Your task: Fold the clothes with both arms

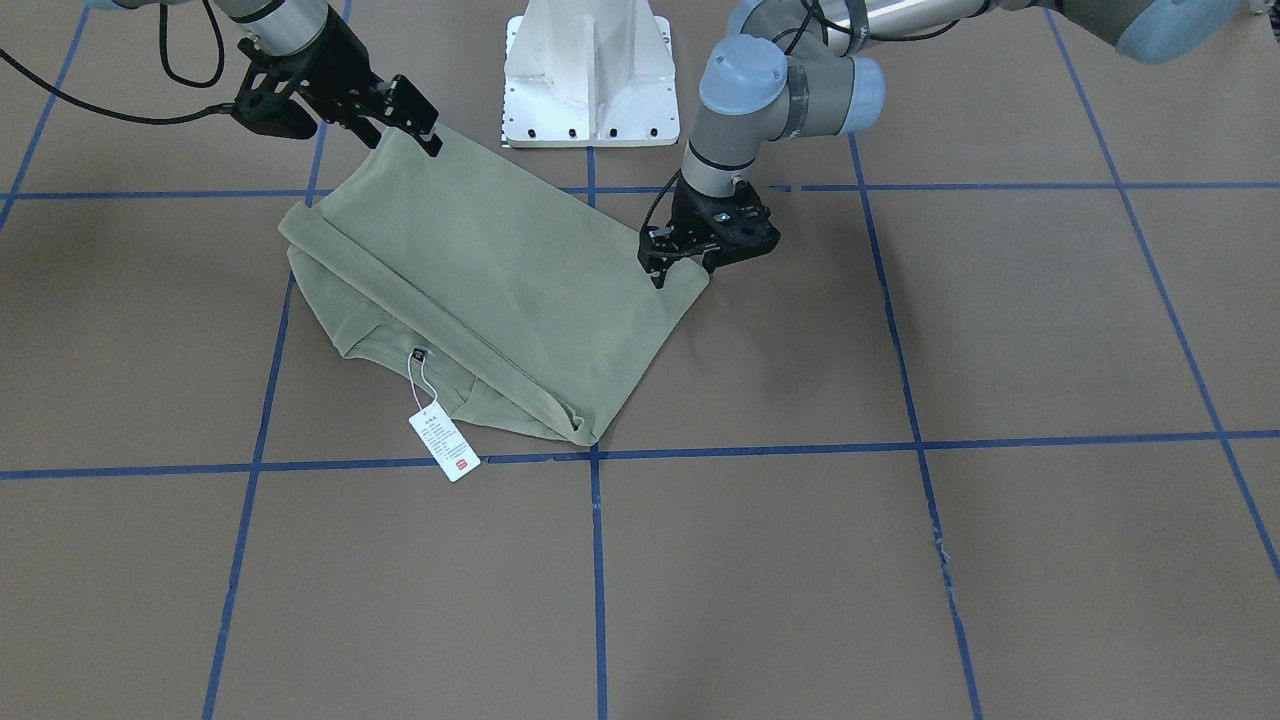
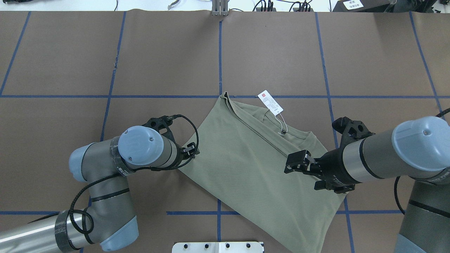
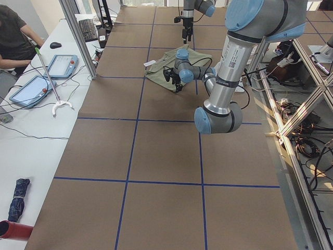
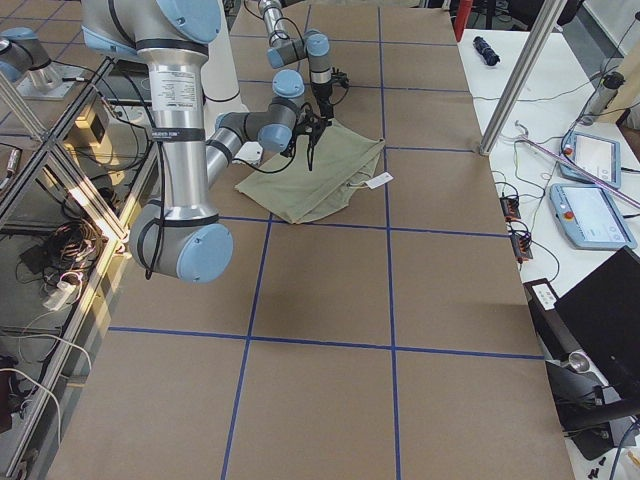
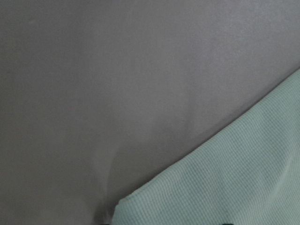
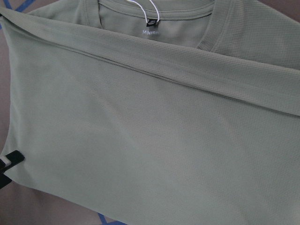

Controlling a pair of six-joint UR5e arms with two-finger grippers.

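The sage-green shirt (image 1: pixel 500 270) lies folded flat on the brown table, neck and white hang tag (image 1: pixel 445 445) on the side away from the robot. It also shows in the overhead view (image 2: pixel 246 168). My left gripper (image 1: pixel 680 268) is down at the table on the shirt's robot-side corner, its jaws apart; its wrist view shows that corner (image 5: pixel 234 178) lying flat. My right gripper (image 2: pixel 293 164) hovers above the shirt near its robot-side edge, looks open and holds nothing. Its wrist view looks down across the shirt (image 6: pixel 140 140) to the neck label.
The white pedestal base (image 1: pixel 590 80) stands just behind the shirt, between the arms. Blue tape lines cross the brown table (image 1: pixel 900 560). Operator desks with tablets (image 3: pixel 62 65) line the far side of the table.
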